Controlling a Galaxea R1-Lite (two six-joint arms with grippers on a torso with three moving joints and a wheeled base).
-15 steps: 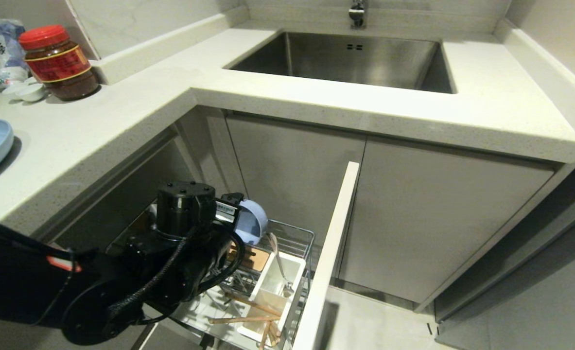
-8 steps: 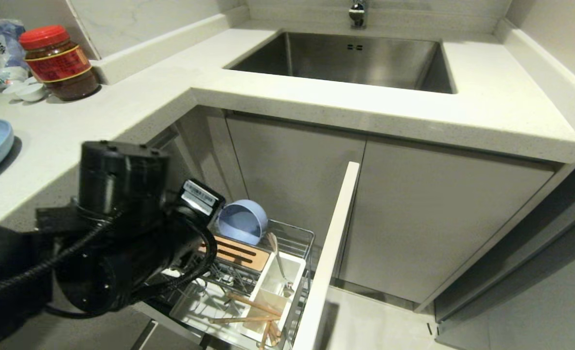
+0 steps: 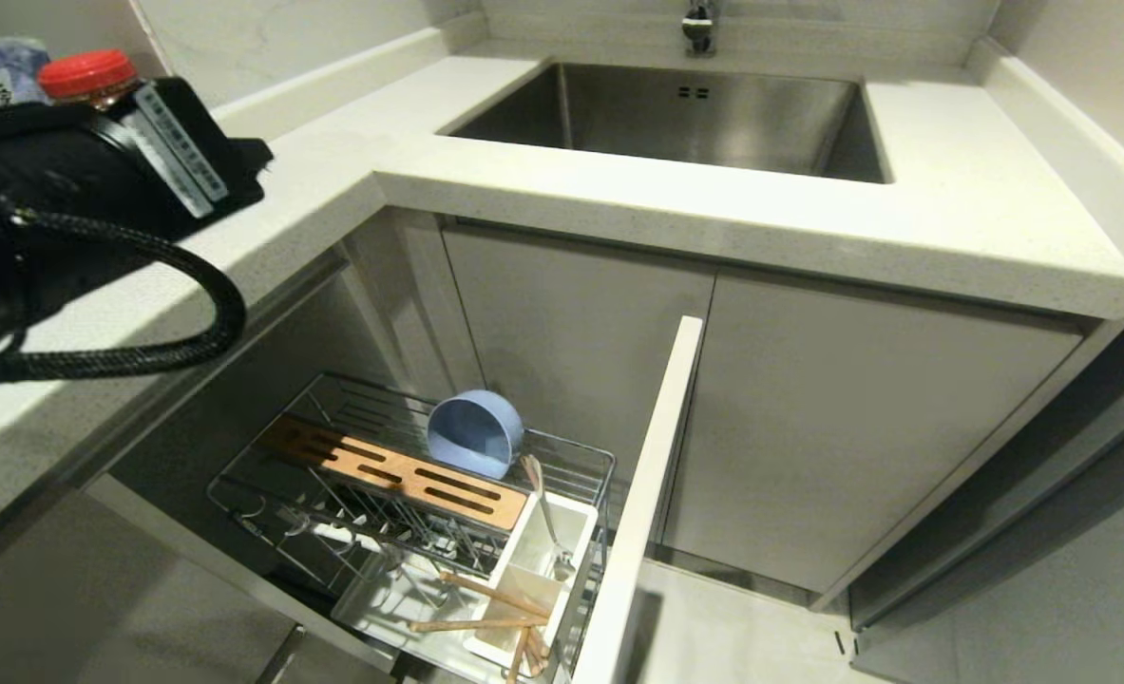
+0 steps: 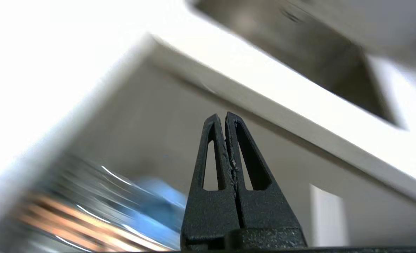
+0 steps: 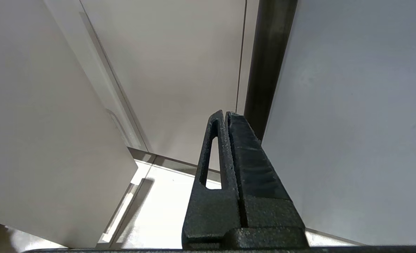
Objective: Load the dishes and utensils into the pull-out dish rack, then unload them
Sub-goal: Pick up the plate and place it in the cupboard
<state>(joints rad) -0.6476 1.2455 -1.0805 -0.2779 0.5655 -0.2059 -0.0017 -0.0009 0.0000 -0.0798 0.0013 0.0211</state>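
Pull-out dish rack, drawn out from under the worktop, its flat white front panel on the right. The chrome wire basket carries a slotted wooden bar running from the rear left toward the front panel. The light blue bowl stands on its side against the rear rail, just behind the bar's right end, its opening turned toward the left. The white utensil box sits in the rack's corner beside the front panel: the silver spoon leans in its rear compartment, handle up, and the wooden chopsticks lie slanted across the front compartment, their ends reaching over the box's rim onto the white drip tray.

On the worktop's left edge, the left arm is raised above the counter, well apart from the rack, and covers most of a red-lidded jar; a bag behind the jar is only partly seen. The oval plate cannot be made out behind the arm. In the left wrist view the left gripper has its fingers pressed together with nothing between them; the bowl and bar below it are smeared and hard to read. The steel sink is set in the rear of the worktop, its tap cut off at the top edge.

The right gripper, seen only in the right wrist view, hangs beside cabinet fronts with fingers closed and empty.
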